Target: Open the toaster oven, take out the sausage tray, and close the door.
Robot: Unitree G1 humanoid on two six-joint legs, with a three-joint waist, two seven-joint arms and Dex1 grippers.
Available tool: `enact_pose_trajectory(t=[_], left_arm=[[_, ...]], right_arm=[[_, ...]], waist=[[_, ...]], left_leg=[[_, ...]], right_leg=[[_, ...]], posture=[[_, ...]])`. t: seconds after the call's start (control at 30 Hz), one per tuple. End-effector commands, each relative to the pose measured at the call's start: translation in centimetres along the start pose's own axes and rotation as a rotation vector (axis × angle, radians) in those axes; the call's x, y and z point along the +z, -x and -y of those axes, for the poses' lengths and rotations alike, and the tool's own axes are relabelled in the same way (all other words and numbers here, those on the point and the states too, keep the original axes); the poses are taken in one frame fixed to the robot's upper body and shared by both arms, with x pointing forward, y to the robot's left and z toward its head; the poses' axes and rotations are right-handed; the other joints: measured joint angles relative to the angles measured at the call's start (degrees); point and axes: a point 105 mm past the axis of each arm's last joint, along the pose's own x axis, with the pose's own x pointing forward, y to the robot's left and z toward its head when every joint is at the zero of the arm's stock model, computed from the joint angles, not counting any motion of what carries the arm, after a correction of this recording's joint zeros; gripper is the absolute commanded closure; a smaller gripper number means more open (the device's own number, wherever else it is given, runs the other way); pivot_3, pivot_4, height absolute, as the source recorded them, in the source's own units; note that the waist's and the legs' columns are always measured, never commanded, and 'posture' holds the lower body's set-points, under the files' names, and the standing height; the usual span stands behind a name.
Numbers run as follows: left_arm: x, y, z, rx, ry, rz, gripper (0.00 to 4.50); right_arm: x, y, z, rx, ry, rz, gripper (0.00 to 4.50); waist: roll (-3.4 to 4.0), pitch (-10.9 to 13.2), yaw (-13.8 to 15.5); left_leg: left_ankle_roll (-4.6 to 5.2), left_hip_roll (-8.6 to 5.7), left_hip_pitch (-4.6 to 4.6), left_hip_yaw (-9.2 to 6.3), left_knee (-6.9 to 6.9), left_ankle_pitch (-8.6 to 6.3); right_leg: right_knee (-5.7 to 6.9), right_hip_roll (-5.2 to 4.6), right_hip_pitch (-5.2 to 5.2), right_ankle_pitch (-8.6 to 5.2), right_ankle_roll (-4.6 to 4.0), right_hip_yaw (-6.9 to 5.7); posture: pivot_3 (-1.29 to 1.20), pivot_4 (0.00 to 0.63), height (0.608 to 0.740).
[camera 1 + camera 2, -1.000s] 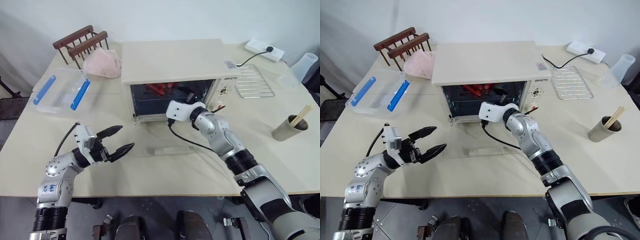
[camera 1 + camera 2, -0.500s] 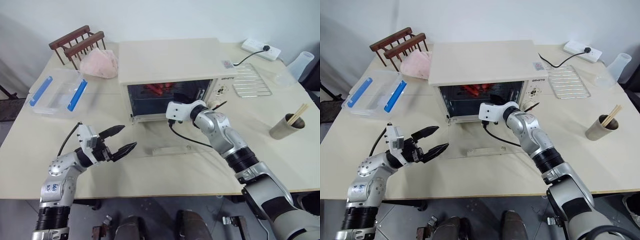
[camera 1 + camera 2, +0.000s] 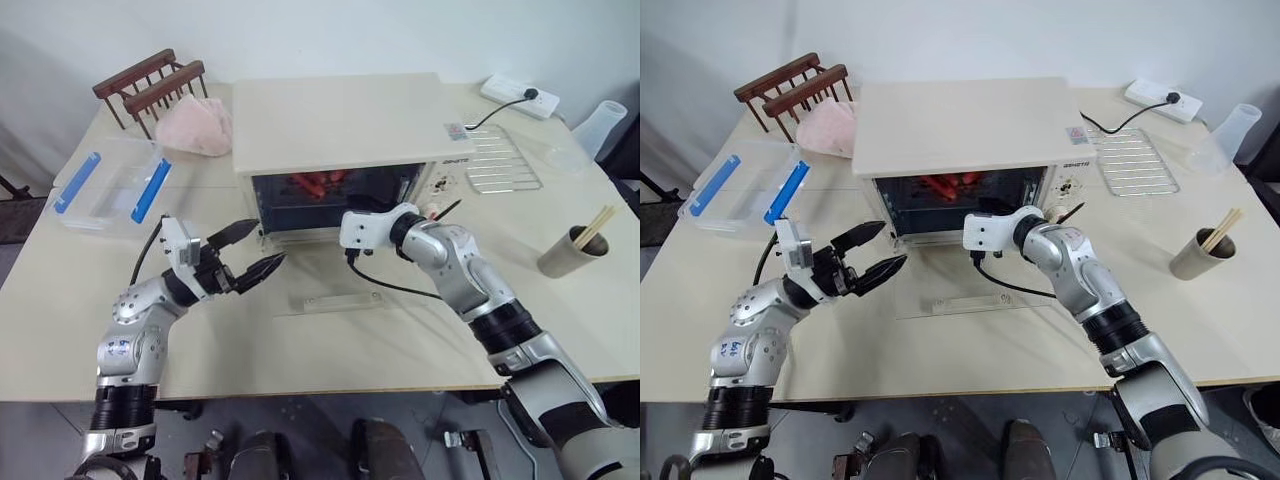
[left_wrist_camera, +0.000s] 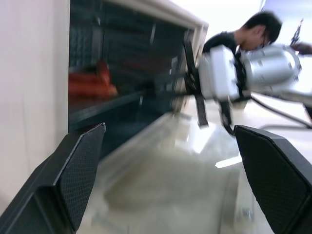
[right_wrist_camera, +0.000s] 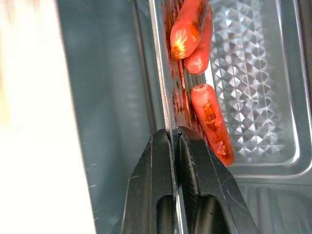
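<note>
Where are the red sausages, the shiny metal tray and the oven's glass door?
Red sausages (image 5: 210, 122): right wrist view, middle of one.
Shiny metal sausage tray (image 5: 243, 92): right wrist view, embossed floor.
Folded-down glass door (image 3: 975, 300): right eye view, bar handle.

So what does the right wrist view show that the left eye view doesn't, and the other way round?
Right wrist view: the right gripper shut on the front rim of the sausage tray, with grill-marked sausages up close. Left eye view: the door lying open flat, the left gripper open beside it, and the wire rack on the table. Both: the toaster oven interior and red sausages.
</note>
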Motion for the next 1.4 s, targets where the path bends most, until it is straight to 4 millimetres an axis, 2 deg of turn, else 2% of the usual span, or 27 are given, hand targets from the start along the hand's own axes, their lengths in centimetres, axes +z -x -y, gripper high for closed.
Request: enact_pose_trajectory(t=[0.03, 0.1, 0.3, 0.43, 0.67, 0.77, 1.0, 1.13, 1.3, 1.4], left_arm=[[0.9, -0.2, -0.3, 0.001, -0.004, 0.034, 0.0], [1.1, -0.3, -0.4, -0.004, -0.006, 0.036, 0.0], [1.6, 0.0, -1.2, -0.002, -0.014, 0.035, 0.0], [1.8, 0.3, -1.6, 0.007, -0.017, 0.031, 0.0], [1.8, 0.2, -2.0, 0.003, -0.009, 0.024, 0.0], [1.8, 0.2, -2.1, 0.009, 0.004, 0.025, 0.0], [1.2, 0.2, -1.7, -0.013, 0.04, 0.005, 0.0], [0.9, 0.4, -1.1, -0.038, 0.103, -0.021, 0.0], [0.1, 1.0, -0.4, -0.046, 0.228, -0.066, 0.0], [0.0, 0.9, -0.4, -0.014, 0.372, -0.081, 0.0]], right_arm=[[2.6, 1.1, 3.5, -0.118, -0.009, 0.107, 4.5], [2.5, 1.4, 3.4, -0.113, -0.013, 0.106, 4.5], [2.3, 4.2, 1.8, -0.076, -0.031, 0.119, 4.5], [3.3, 5.8, 1.0, -0.072, -0.061, 0.177, 4.5], [2.8, 8.9, -2.0, 0.018, -0.051, 0.168, 4.5], [3.0, 10.0, -2.4, 0.022, -0.061, 0.163, 4.5], [3.0, 11.3, -2.6, 0.038, -0.038, 0.155, 4.5], [3.3, 11.8, -2.2, 0.019, -0.002, 0.165, 4.5], [3.1, 12.4, -2.7, 0.04, 0.055, 0.168, 4.5], [3.0, 12.8, -2.9, 0.054, 0.071, 0.169, 4.5]], waist=[[0.0, 0.0, -0.06], [-0.01, 0.0, 0.01], [-0.02, 0.01, 0.49], [-0.03, 0.01, 0.65], [-0.04, 0.02, 1.63], [-0.05, 0.01, 1.94], [-0.05, 0.01, 2.0], [-0.05, 0.01, 2.01], [-0.06, 0.01, 2.02], [-0.08, 0.02, 2.05]], left_leg=[[0.0, 0.0, 0.0, 0.0, 0.0, 0.0], [0.0, 0.0, 0.0, 0.0, 0.01, 0.0], [0.0, -0.01, -0.03, -0.01, 0.0, 0.0], [0.0, -0.01, -0.04, -0.01, 0.04, 0.0], [0.0, -0.02, -0.04, -0.01, 0.06, 0.0], [0.0, -0.03, -0.03, -0.01, 0.11, 0.0], [0.02, -0.04, -0.02, -0.01, 0.21, 0.03], [0.03, -0.04, -0.02, -0.02, 0.21, 0.04], [0.02, -0.04, 0.0, -0.09, 0.21, 0.04], [0.04, -0.04, 0.0, -0.12, 0.25, 0.05]], right_leg=[[0.0, 0.0, 0.0, 0.0, 0.0, 0.0], [0.01, 0.0, 0.0, 0.0, 0.0, -0.01], [-0.01, 0.0, 0.01, 0.0, 0.0, -0.08], [-0.02, 0.0, 0.04, 0.0, 0.0, -0.11], [-0.04, 0.0, 0.05, 0.0, 0.0, -0.12], [-0.06, 0.0, 0.09, 0.0, 0.0, -0.12], [-0.08, 0.0, 0.16, 0.0, 0.0, -0.09], [-0.07, 0.0, 0.15, 0.0, 0.0, -0.08], [-0.04, 0.0, 0.16, 0.0, 0.0, -0.08], [-0.05, 0.0, 0.17, 0.0, 0.0, -0.05]], posture=[[0.0, 0.15, 0.74], [0.0, 0.15, 0.74], [0.0, 0.15, 0.74], [0.0, 0.15, 0.74], [0.0, 0.15, 0.74], [0.0, 0.15, 0.74], [0.0, 0.15, 0.74], [0.0, 0.15, 0.74], [0.0, 0.15, 0.74], [0.0, 0.15, 0.74]])
